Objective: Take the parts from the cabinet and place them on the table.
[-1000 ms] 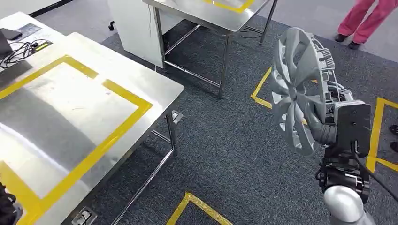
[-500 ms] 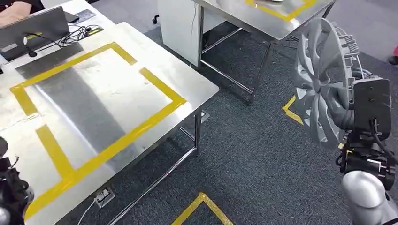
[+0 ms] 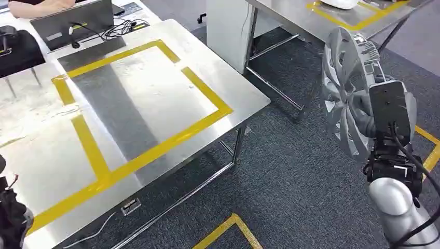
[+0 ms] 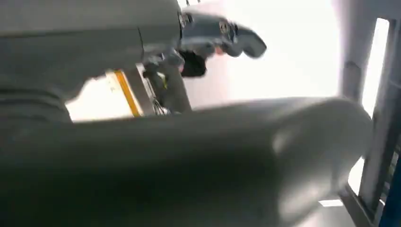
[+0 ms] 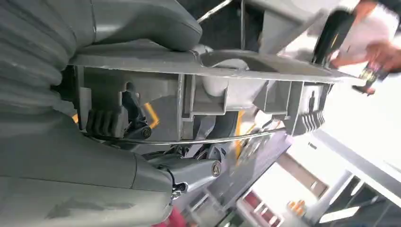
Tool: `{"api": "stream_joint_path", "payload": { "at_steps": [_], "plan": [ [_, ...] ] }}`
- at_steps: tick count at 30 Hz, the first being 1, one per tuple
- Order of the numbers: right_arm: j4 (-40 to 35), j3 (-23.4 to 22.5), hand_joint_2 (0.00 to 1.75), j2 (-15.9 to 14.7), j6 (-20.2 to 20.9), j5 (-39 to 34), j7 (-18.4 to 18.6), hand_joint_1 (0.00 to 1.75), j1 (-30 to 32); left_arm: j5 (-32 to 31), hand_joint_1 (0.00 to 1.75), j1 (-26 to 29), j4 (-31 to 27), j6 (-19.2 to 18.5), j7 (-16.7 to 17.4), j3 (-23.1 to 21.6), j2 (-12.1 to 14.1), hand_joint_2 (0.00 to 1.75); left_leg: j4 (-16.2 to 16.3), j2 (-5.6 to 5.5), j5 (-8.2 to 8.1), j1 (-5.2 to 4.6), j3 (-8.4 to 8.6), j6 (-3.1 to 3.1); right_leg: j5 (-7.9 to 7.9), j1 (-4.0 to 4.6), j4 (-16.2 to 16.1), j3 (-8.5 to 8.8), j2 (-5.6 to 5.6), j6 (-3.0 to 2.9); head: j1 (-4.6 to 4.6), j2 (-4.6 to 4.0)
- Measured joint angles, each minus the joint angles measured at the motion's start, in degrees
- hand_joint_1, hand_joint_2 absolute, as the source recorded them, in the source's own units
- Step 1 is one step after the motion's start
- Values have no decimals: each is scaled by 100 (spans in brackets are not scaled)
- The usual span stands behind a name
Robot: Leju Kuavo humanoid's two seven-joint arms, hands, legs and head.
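A silver spoked wheel cover [image 3: 342, 101] stands on edge in the air at the right, over the carpet and clear of the steel table [image 3: 236, 91]. My right hand [image 3: 367, 125] grips it from behind at the rim. In the right wrist view the grey thumb [image 5: 142, 21] presses over the cover's rim [image 5: 213, 64], with its clips and wire ring underneath. The table, marked with yellow tape rectangles [image 3: 202, 88], lies to the left of the cover. My left hand [image 3: 10, 220] hangs low at the table's near corner; its blurred thumb [image 4: 213, 156] and fingers [image 4: 222, 38] are apart and hold nothing.
A laptop [image 3: 72, 23], cables and a black bag [image 3: 18, 52] sit at the table's far end, where a person's arm [image 3: 36, 6] rests. A second steel table [image 3: 290, 15] with a white object [image 3: 340, 2] stands behind. Yellow tape [image 3: 228, 225] marks the carpet.
The whole picture has shifted: the camera has turned toward the taped table, which now sits nearer the middle. My right hand still holds the wheel cover upright.
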Motion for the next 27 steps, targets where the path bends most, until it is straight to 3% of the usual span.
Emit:
{"api": "stream_joint_path", "payload": {
  "at_steps": [1, 2, 3, 5, 6, 7, 9, 10, 11, 12, 14, 15, 16, 17, 18, 19, 21, 22, 23, 24, 25, 26, 27],
  "plan": [
    [50, 35, 175, 24, -9, -90, -46, 175, -28, 72, 0, -27, 2, 13, -81, -13, -11, 0, -10, -59, 14, 18, -3, 28, -118, -37, 114, -98, 276, 54, 39, 0],
    [72, 48, 175, 37, -11, -112, -79, 175, -38, 112, 0, -65, 9, 26, -125, -18, -15, 0, -10, -100, 21, 24, -5, 41, -228, -50, 277, -168, 466, 58, 53, 0],
    [129, 77, 175, 64, -15, -177, -156, 175, -75, 226, 0, -103, 26, 42, -234, -31, -42, 0, -10, -180, 39, 21, -15, 75, -470, -47, 769, -381, 660, 59, 92, 0],
    [290, 148, 175, 114, -15, -182, -227, 175, -109, 315, 0, -136, 89, 48, -343, -115, -87, 0, -9, -320, 55, -2, -39, 101, -747, -39, 1601, -785, 705, 48, 140, 0],
    [391, 192, 175, 136, -13, -138, -245, 175, -111, 341, 0, -184, 142, 48, -376, -173, -120, 0, -7, -408, 65, -14, -49, 116, -754, -35, 1814, -908, 706, 23, 146, 0],
    [469, 231, 175, 153, -9, -86, -251, 175, -109, 352, 0, -216, 179, 39, -404, -219, -138, 0, -5, -497, 72, -23, -54, 122, -611, -29, 1713, -886, 711, -12, 164, 0],
    [558, 297, 175, 171, -5, -13, -254, 175, -112, 357, 0, -266, 216, 35, -422, -273, -164, 0, 0, -667, 88, -44, -58, 124, -117, -6, 887, -536, 773, -115, 208, 0],
    [579, 321, 175, 177, 0, 4, -269, 175, -133, 357, 0, -294, 227, 33, -424, -289, -175, 0, 0, -736, 99, -46, -59, 119, 114, 9, 382, -312, 923, -182, 225, 0],
    [606, 352, 175, 188, 11, 24, -286, 175, -167, 352, 0, -311, 243, 33, -426, -308, -190, 0, -15, -768, 126, -34, -84, 96, 22, -34, 200, -222, 1176, -248, 197, 0],
    [630, 380, 175, 214, 35, 54, -300, 175, -220, 350, 0, -369, 268, 35, -418, -336, -199, 0, -7, -854, 161, -5, -139, 54, 64, 3, 81, -131, 1154, -240, 183, 0],
    [732, 433, 175, 265, 111, 152, -304, 175, -355, 341, 0, -414, 317, 44, -402, -413, -221, 0, -48, -968, 228, 58, -199, -47, 60, 42, 72, -143, 1044, -251, 234, 0],
    [791, 452, 175, 309, 159, 242, -304, 175, -411, 344, 0, -443, 337, 44, -402, -439, -229, 0, -75, -1035, 258, 44, -198, -93, 98, 43, -6, -115, 979, -268, 242, 0],
    [848, 485, 175, 370, 212, 370, -304, 175, -483, 346, 0, -485, 354, 44, -400, -455, -234, 0, -37, -910, 223, 33, -267, -81, 164, -35, -142, -58, 854, -240, 245, 0],
    [927, 534, 175, 433, 269, 496, -302, 175, -530, 350, 0, -540, 383, 44, -405, -475, -240, 0, 114, -548, 103, -29, -350, -95, 186, -24, -202, -34, 810, -275, 205, 0],
    [975, 559, 175, 470, 304, 592, -304, 175, -573, 363, 0, -618, 420, 37, -398, -505, -247, 0, 493, -294, -112, -26, -528, -111, 206, -17, -206, -38, 747, -302, 131, 0],
    [1038, 599, 175, 512, 321, 634, -306, 175, -611, 374, 0, -643, 463, 37, -398, -549, -264, 0, 965, -164, -313, -4, -738, -135, 205, -7, -204, -47, 672, -299, 94, 0],
    [1159, 665, 175, 593, 369, 675, -308, 175, -675, 387, 0, -649, 553, 31, -398, -603, -286, 0, 1623, -96, -505, 21, -1037, -182, 202, -4, -195, -57, 531, -294, 72, 0],
    [1251, 713, 175, 628, 418, 712, -310, 175, -693, 401, 0, -679, 588, 20, -400, -625, -295, 0, 1593, -87, -429, 31, -1018, -198, 199, -6, -188, -59, 457, -289, 35, 0],
    [1324, 765, 175, 673, 470, 773, -326, 175, -723, 418, 0, -710, 621, 15, -404, -662, -306, 0, 1296, -68, -241, 45, -838, -211, 190, -13, -175, -59, 382, -274, 13, 0],
    [1410, 822, 175, 726, 513, 843, -328, 175, -785, 420, 0, -750, 643, 0, -407, -693, -319, 0, 749, -11, -2, 51, -524, -222, 168, -21, -145, -59, 315, -241, 2, 0],
    [1490, 854, 175, 780, 535, 909, -343, 175, -853, 435, 0, -792, 668, -20, -409, -725, -328, 0, 191, 157, 179, 50, -184, -227, 137, -24, -89, -62, 266, -196, -19, 0],
    [1543, 885, 175, 824, 548, 953, -361, 175, -909, 435, 0, -828, 695, -33, -422, -743, -339, 0, -1, 359, 0, -22, -94, -194, 110, -1, -54, -80, 227, -157, -48, 0],
    [1586, 909, 175, 837, 555, 975, -372, 175, -964, 440, 0, -840, 710, -42, -422, -767, -350, 0, -37, 250, 64, -1, -25, -119, 81, 39, 9, -101, 195, -112, -55, 0]
  ]
}}
